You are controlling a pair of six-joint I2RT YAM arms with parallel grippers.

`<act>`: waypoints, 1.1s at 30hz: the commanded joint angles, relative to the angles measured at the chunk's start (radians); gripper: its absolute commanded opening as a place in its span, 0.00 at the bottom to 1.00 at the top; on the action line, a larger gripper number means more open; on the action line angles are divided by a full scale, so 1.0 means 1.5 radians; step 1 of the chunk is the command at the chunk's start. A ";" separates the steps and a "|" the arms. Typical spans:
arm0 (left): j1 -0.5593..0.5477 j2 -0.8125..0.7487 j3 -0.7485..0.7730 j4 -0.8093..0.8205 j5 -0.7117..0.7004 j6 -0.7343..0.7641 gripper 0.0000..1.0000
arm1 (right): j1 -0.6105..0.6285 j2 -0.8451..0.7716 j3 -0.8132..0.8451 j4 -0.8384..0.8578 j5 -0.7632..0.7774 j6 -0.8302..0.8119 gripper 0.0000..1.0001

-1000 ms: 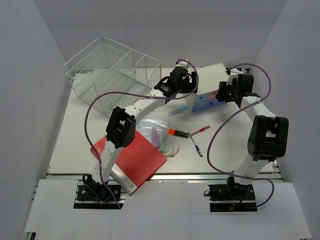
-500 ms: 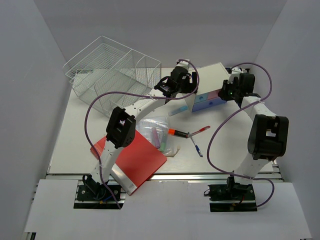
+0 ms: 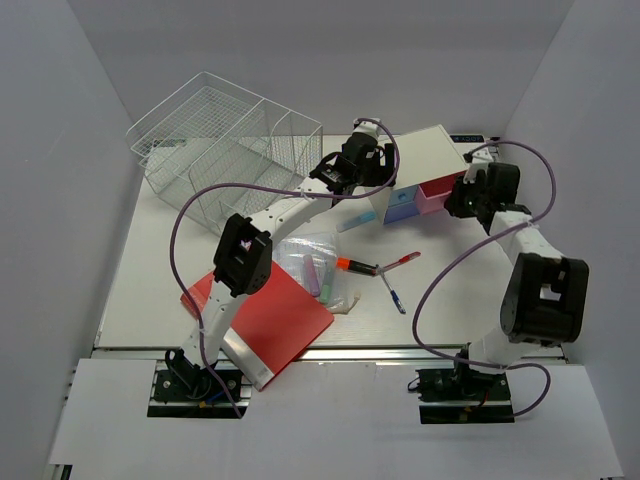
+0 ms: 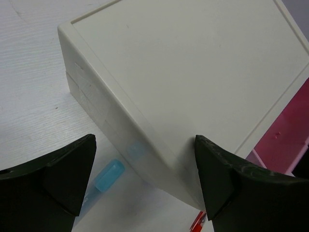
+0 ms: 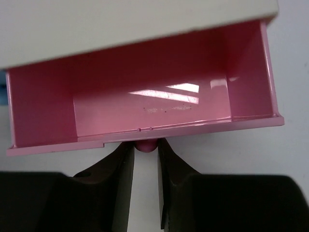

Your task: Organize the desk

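Note:
The white desk (image 3: 150, 290) holds a small white drawer box (image 3: 425, 155) at the back right. Its pink drawer (image 3: 437, 195) stands pulled out and empty inside (image 5: 145, 96); the blue drawer (image 3: 400, 203) beside it is closed. My right gripper (image 5: 146, 154) is shut on the pink drawer's knob (image 5: 146, 146), and it also shows in the top view (image 3: 462, 196). My left gripper (image 4: 145, 179) is open, its jaws straddling the box's near-left corner (image 4: 193, 72), and it also shows in the top view (image 3: 375, 170).
A wire basket (image 3: 220, 150) stands at the back left. A red folder (image 3: 265, 315) lies at the front, with a plastic bag of markers (image 3: 310, 262), an orange marker (image 3: 355, 266), a red pen (image 3: 400, 260) and a blue pen (image 3: 393, 293) mid-desk. A blue-capped tube (image 4: 107, 175) lies by the box.
My right gripper has moved right, drawing the pink drawer out of the box. The left gripper has stayed at the box's corner.

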 commanded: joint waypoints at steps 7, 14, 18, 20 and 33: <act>-0.003 0.050 -0.004 -0.124 -0.016 0.002 0.91 | -0.033 -0.154 -0.105 -0.120 0.058 0.019 0.00; -0.003 0.026 -0.027 -0.112 -0.018 0.007 0.91 | -0.033 -0.170 -0.106 -0.149 0.082 0.047 0.01; -0.003 0.015 -0.018 -0.111 -0.012 0.014 0.94 | -0.033 -0.188 -0.097 -0.164 0.078 0.063 0.39; -0.003 0.002 -0.006 -0.111 -0.013 0.025 0.98 | -0.033 -0.209 -0.087 -0.175 0.062 0.075 0.59; -0.003 -0.187 -0.052 -0.217 -0.058 0.055 0.98 | 0.169 -0.382 -0.066 -0.399 0.094 0.140 0.89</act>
